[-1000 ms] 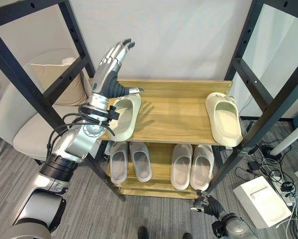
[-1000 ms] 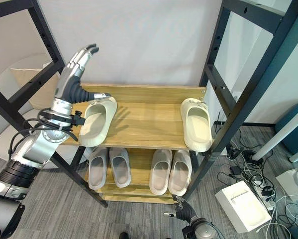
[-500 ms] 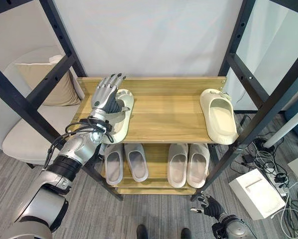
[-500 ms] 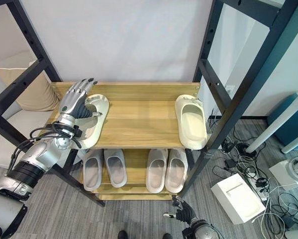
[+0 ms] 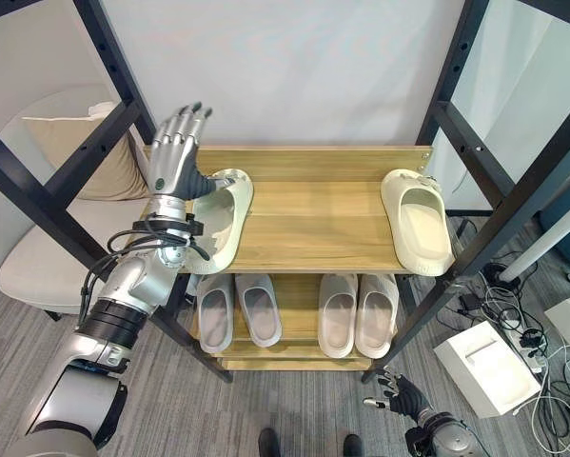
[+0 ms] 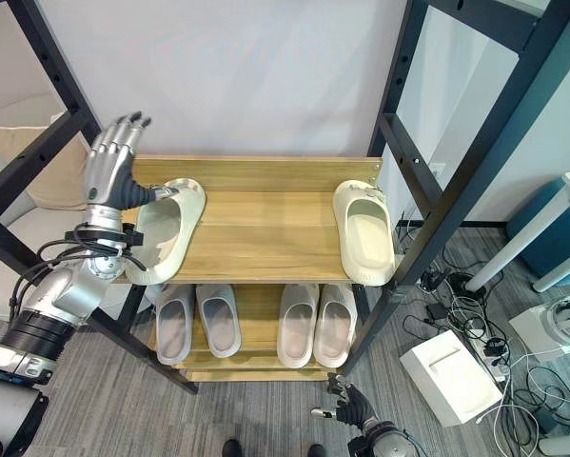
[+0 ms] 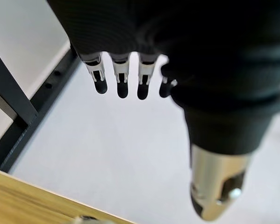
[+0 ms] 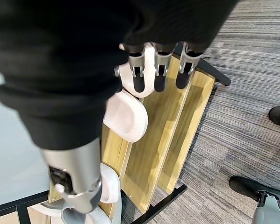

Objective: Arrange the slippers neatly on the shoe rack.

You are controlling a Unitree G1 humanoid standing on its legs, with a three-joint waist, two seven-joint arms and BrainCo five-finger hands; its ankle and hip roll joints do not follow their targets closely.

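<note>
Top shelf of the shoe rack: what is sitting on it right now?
Two cream slippers rest on the top shelf: left slipper at its left end, right slipper at its right end. The open left hand covers part of the left slipper's outer edge.

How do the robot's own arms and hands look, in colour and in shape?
Both arms are silver-grey with rounded segments and dark joint bands. The left hand has silver fingers with dark tips, a dark ribbed cover at the base of its thumb, and black cables looping below. The right hand looks the same.
</note>
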